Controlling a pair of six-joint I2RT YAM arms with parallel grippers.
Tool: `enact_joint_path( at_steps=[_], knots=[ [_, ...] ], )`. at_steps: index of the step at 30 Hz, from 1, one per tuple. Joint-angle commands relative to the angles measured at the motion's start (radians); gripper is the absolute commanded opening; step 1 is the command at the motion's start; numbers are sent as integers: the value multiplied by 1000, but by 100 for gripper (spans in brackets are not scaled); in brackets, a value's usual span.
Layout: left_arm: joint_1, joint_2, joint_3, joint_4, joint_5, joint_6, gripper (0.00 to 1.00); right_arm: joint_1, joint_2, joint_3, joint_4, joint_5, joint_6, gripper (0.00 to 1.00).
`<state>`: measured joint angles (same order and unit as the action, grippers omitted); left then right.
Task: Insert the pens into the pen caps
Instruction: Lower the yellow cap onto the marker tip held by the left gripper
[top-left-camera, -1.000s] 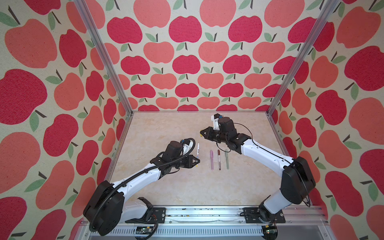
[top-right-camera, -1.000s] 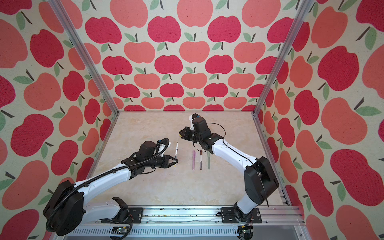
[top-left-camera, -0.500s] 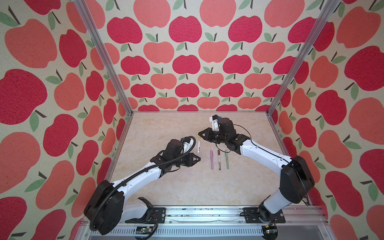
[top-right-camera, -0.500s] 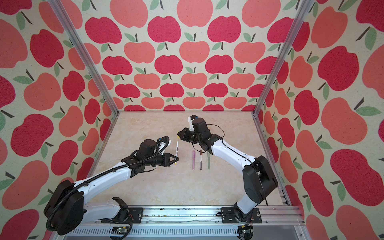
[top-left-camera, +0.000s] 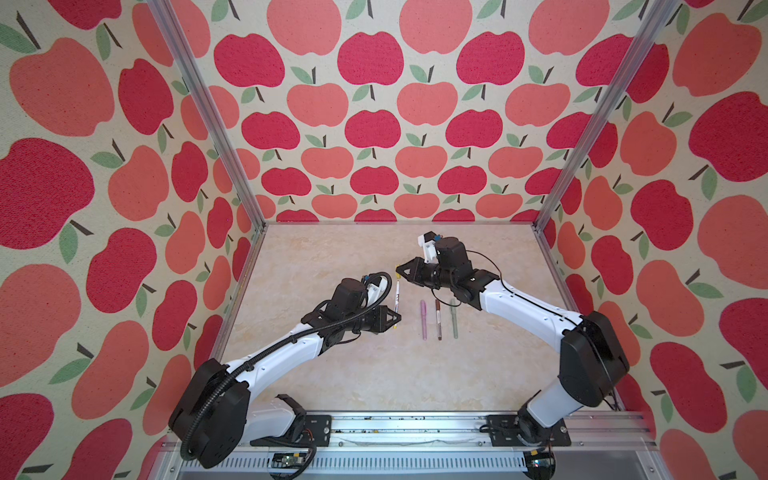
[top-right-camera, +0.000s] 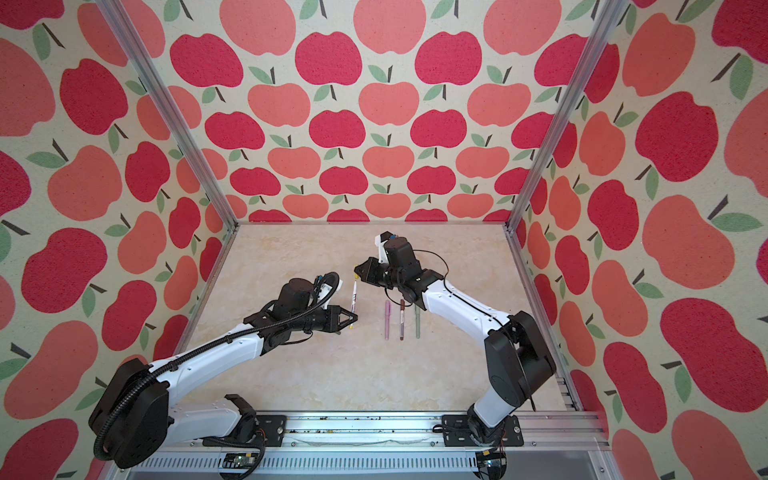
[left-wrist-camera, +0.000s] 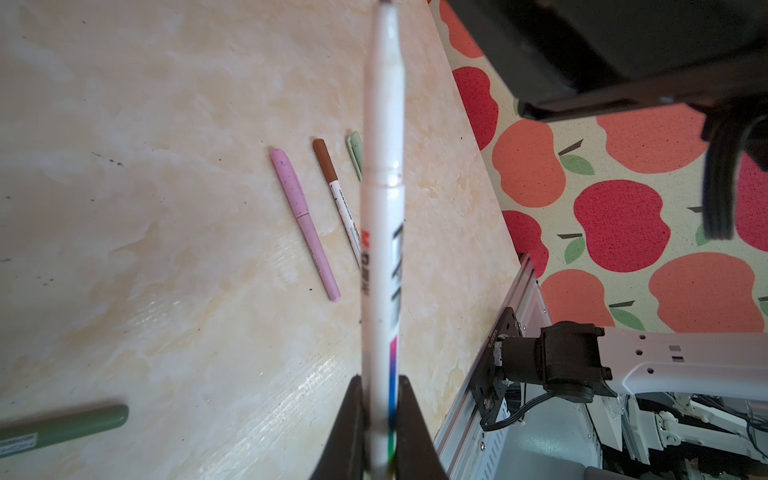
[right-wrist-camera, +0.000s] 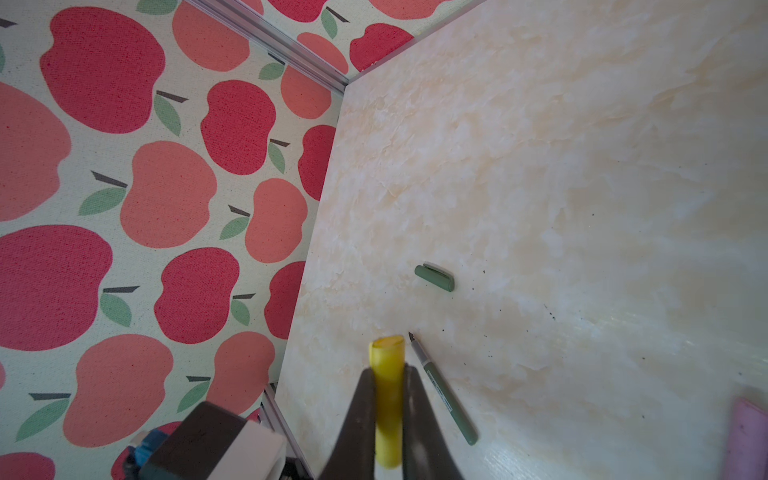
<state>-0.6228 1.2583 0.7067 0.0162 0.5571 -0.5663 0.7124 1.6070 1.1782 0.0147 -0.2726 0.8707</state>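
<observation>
My left gripper (top-left-camera: 397, 319) (top-right-camera: 354, 320) (left-wrist-camera: 380, 415) is shut on the lower end of a white pen (top-left-camera: 397, 301) (top-right-camera: 353, 300) (left-wrist-camera: 382, 208), which points away towards the back wall. My right gripper (top-left-camera: 400, 271) (top-right-camera: 357, 272) (right-wrist-camera: 386, 386) is shut on a yellow pen cap (top-left-camera: 398, 274) (right-wrist-camera: 387, 395), held just beyond the pen's far tip; I cannot tell whether they touch. A dark green pen (right-wrist-camera: 442, 395) (left-wrist-camera: 62, 428) lies uncapped on the table, with its dark green cap (right-wrist-camera: 434, 277) a short way off.
Three capped pens lie side by side on the marble table, right of the held pen: lilac-pink (top-left-camera: 424, 320) (left-wrist-camera: 305, 224), brown (top-left-camera: 438, 318) (left-wrist-camera: 336, 195) and sage green (top-left-camera: 454, 318). Apple-patterned walls enclose three sides. A metal rail (top-left-camera: 415, 424) runs along the front edge.
The right gripper has drifted slightly left with the yellow cap, closing on the pen's far tip. The left gripper and the white pen have barely moved.
</observation>
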Motion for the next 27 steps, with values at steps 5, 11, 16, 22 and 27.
enact_joint_path(
  at_steps=[5,11,16,22,27],
  knots=[
    [-2,-19,19,3,-32,11,0,4,6,-12,21,-16,14,8],
    [1,-22,16,5,-44,8,0,11,8,-8,22,-28,14,8],
    [4,-24,15,6,-46,8,0,21,10,-4,25,-36,14,8],
    [7,-24,16,5,-46,8,0,23,13,3,32,-48,21,8],
    [8,-27,13,5,-49,8,0,26,6,3,31,-50,21,8]
  ],
)
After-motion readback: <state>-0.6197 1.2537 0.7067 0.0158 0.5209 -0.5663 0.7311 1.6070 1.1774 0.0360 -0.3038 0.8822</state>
